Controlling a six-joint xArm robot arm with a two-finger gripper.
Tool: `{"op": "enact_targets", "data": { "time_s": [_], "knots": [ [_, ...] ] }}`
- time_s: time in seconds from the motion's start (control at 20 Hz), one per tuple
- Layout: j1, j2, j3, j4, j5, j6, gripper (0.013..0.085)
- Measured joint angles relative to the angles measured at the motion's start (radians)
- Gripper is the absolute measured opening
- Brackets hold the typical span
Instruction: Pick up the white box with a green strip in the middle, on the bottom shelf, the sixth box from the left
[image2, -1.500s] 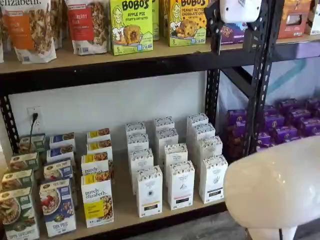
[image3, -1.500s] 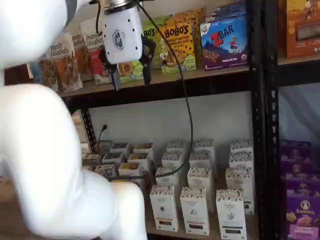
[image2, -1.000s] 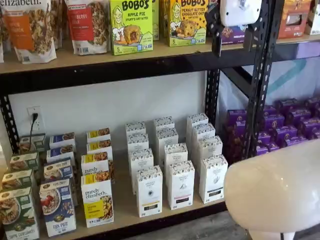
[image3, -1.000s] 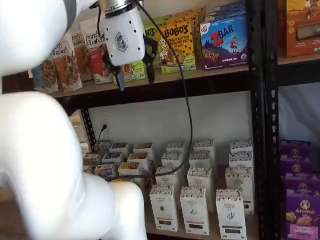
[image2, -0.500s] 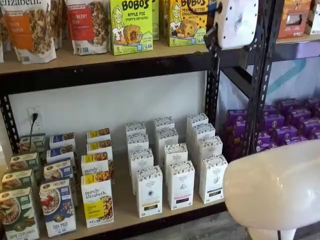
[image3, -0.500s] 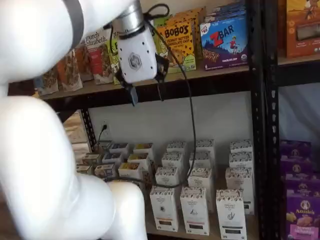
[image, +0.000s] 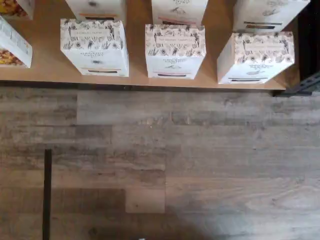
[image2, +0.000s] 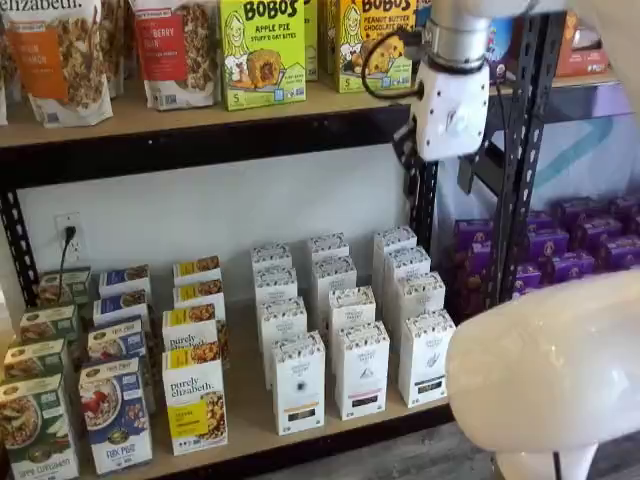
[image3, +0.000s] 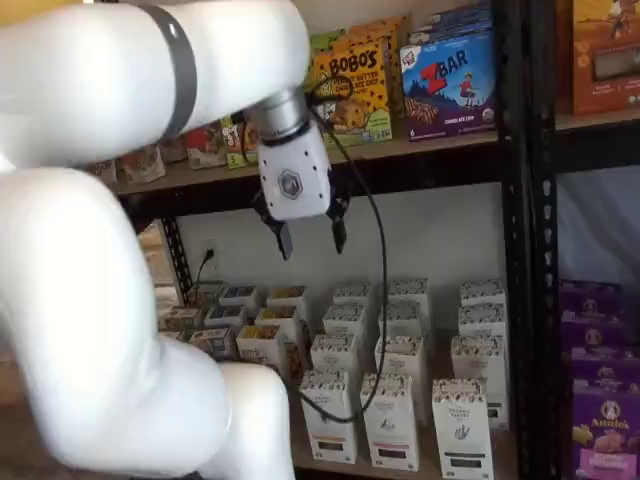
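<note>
Currently, the gripper is hanging above the bottom shelf, fingers spread apart and empty. The white box with a green strip is standing at the near right end of that shelf, its strip too small to resolve. The shelf's left boxes are in plain view.

Gripper hangs empty — fingers apart — above white boxes.

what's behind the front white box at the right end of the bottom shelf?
Behind that front white box more identical white boxes line up toward the back wall on the bottom shelf. The wrist view shows the lower front of the next, so the strip there can be seen.
</note>
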Motion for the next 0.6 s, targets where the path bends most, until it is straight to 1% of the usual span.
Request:
{"op": "enact_targets", "data": {
  "time_s": [0.05,0.1,0.15,0.2,0.3,0.35,0.6],
  "knots": [
    [-0.011,0.010,0.016,0.012,-0.024,-0.012,0.0850],
    [-0.015,0.020,0.025,0.010,-0.036,-0.016,0.0850],
    [-0.014,0.030,0.034,-0.006,-0.047,-0.010,0.0850],
    [-0.008,0.040,0.044,-0.035,-0.061,0.004,0.0850],
    [-0.012,0.068,0.070,-0.066,-0.100,0.014,0.0850],
    [-0.019,0.081,0.086,-0.071,-0.129,0.012,0.0850],
    [-0.082,0.141,0.141,-0.006,-0.271,-0.071,0.0850]
  ]
}}
